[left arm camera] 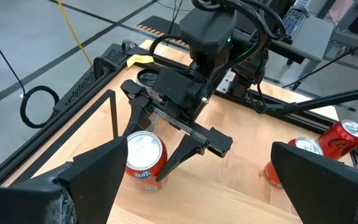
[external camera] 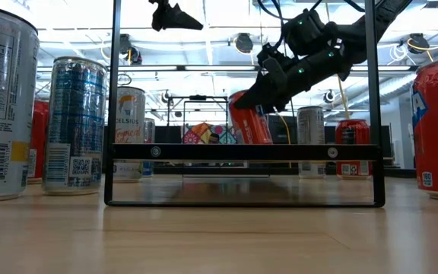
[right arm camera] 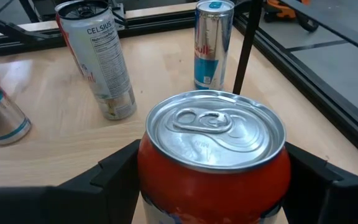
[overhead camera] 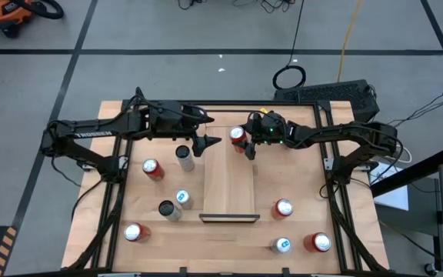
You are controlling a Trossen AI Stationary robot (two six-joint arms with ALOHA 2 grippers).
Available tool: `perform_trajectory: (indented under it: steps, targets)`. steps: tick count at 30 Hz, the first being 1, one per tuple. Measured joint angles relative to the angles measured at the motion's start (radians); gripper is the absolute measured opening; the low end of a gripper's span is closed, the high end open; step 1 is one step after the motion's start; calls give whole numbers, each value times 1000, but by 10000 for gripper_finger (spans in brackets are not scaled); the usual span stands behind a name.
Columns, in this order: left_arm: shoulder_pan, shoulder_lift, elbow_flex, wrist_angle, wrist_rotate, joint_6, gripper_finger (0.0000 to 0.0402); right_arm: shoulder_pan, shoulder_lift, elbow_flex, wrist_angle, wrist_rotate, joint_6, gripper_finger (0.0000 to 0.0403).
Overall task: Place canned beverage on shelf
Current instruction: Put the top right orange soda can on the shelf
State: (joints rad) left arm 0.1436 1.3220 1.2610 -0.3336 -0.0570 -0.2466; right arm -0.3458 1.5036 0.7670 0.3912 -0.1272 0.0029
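R pincer (overhead camera: 242, 143) clamped on tilted red can (overhead camera: 238, 136) by shelf (overhead camera: 229, 188); L pincer (overhead camera: 208, 144) apart.

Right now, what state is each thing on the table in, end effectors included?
Right end effector: shut on red aluminium can, at shelf's far end.
Red aluminium can: sealed, tilted, held.
Left end effector: open, empty, raised.
Long light-wood shelf: bare.
Other cans: upright, on the tabletop.

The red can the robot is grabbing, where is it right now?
In the high view, the red can sits between the right gripper fingers at the far right corner of the shelf, tilted, with the open left gripper just beside.
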Motion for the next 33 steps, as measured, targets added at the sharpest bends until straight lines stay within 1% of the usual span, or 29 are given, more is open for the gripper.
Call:
perform_trajectory:
  steps: [11,19,33]
  targets:
    - [0,0,0,0,-7,-2,398,0,0,0,-5,-3,11,303]
    - [0,0,0,0,-7,-3,398,0,-1,0,-6,-3,12,303]
    - [0,0,0,-17,-11,-2,398,0,-31,1,-83,-5,12,304]
